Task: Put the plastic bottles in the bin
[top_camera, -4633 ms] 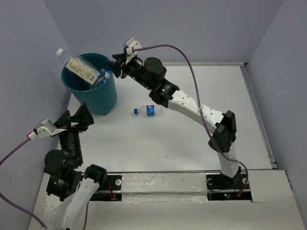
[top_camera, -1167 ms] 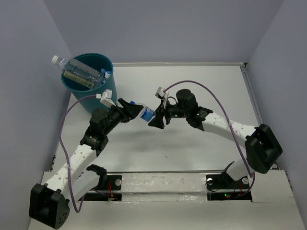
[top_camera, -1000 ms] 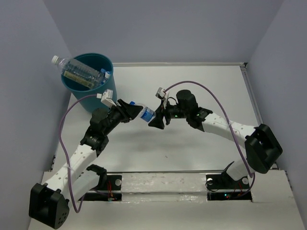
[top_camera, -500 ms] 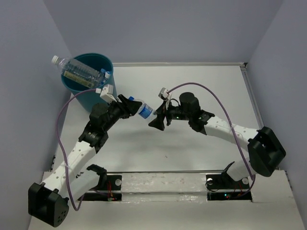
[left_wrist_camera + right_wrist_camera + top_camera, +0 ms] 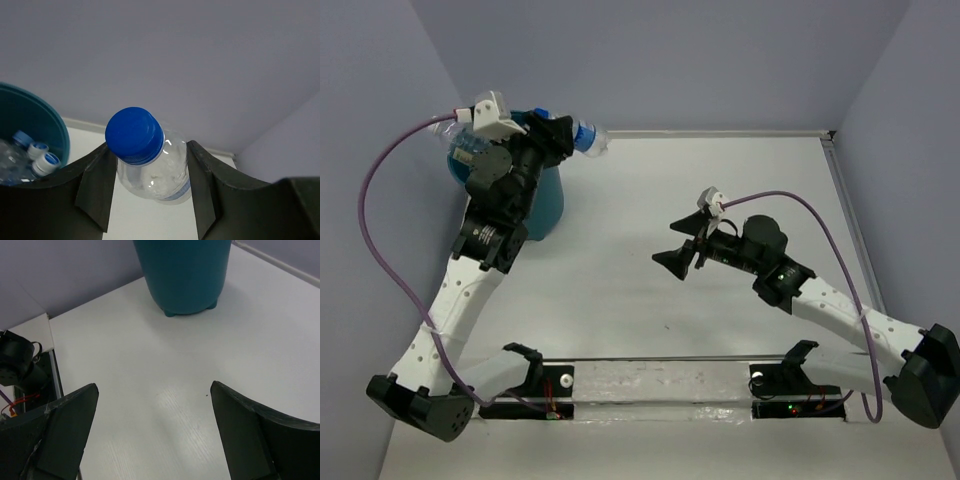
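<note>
A flat white matte counter [image 5: 720, 190] fills the floor of the enclosure. Plain pale lavender walls [image 5: 720, 60] close it in at the back, left and right. From the left wrist view, two of those walls meet in a soft corner at the right. A thin raised pale strip [image 5: 720, 133] runs along the counter's far edge where it meets the back wall. A grey strip [image 5: 860, 240] borders its right side, and the two join at a dark corner piece [image 5: 831, 135]. A tiny dark speck [image 5: 666, 326] sits on the counter's near middle and is also visible from the right wrist view. A white plate [image 5: 660, 380] spans the near edge.
</note>
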You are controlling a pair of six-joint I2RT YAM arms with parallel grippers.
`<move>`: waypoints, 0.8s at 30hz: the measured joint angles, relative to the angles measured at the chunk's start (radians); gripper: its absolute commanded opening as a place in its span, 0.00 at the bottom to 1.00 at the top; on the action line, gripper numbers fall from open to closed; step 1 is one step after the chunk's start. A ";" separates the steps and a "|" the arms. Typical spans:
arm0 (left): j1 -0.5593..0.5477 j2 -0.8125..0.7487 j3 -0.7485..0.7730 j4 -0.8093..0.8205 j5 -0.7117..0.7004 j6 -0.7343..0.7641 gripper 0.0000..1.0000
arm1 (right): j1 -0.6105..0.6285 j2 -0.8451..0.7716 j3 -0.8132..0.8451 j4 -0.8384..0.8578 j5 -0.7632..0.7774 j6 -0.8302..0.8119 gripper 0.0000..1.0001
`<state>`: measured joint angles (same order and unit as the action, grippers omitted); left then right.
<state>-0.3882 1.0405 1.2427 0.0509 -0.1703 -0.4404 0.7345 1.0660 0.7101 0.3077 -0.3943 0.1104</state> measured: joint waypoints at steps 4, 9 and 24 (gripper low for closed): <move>0.047 0.086 0.134 0.005 -0.152 0.092 0.04 | 0.000 -0.013 -0.016 0.023 0.041 0.003 0.99; 0.127 0.239 0.221 -0.012 -0.271 0.169 0.04 | 0.000 -0.015 -0.048 0.023 0.067 0.006 0.99; 0.230 0.469 0.230 -0.002 -0.421 0.286 0.09 | 0.000 -0.025 -0.056 0.045 0.080 0.018 0.99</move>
<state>-0.1577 1.5093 1.4731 0.0494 -0.5915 -0.1547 0.7345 1.0409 0.6544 0.3527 -0.3145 0.1284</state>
